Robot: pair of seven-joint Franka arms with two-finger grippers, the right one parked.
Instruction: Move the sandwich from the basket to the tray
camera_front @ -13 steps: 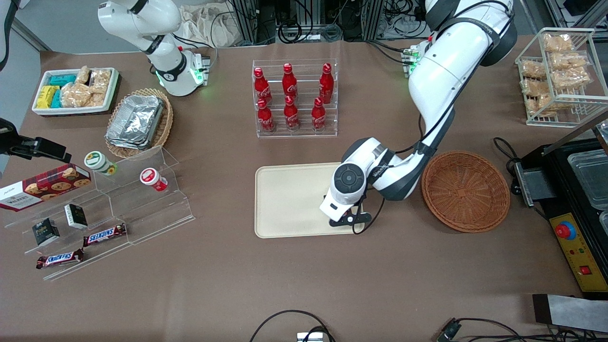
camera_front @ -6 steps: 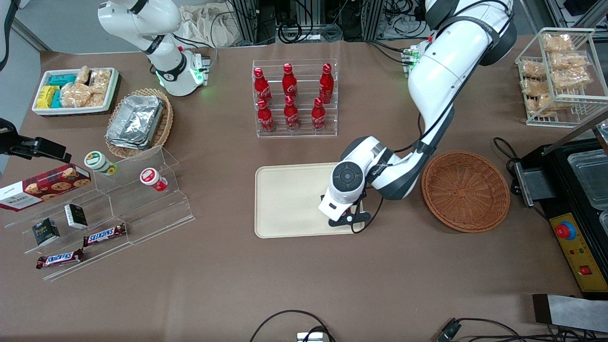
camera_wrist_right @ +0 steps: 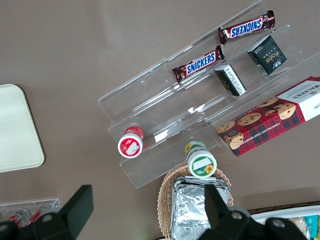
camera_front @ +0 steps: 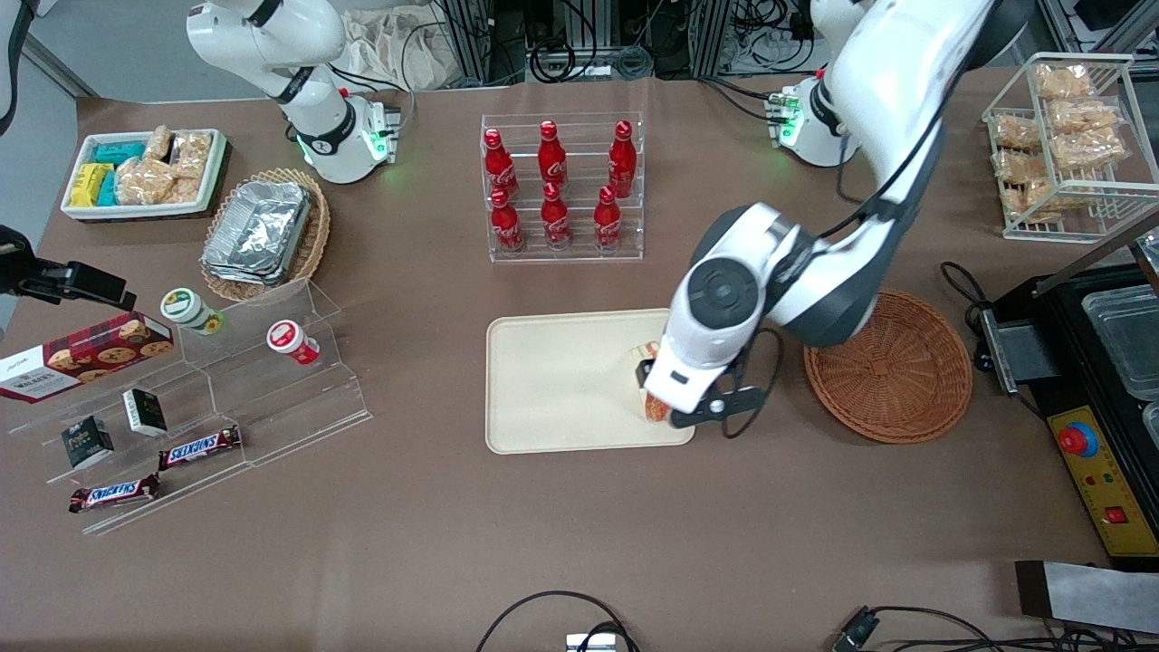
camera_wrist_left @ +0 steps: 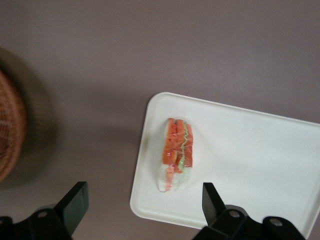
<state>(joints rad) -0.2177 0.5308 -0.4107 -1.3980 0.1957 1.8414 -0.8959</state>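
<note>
Rising off the tray [camera_front: 543,380], the claw [camera_wrist_left: 142,212] is now hovering above it, fingers spread and holding nothing. Sandwich [camera_wrist_left: 176,154] is lying released on the tray, right of frame centre; basket [camera_front: 887,362] is sitting empty, so placement is appearing complete.

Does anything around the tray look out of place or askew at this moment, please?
Nothing stands out. The sandwich lies whole on the tray, near the end nearest the basket, which holds nothing. The gripper hangs open above the sandwich.
</note>
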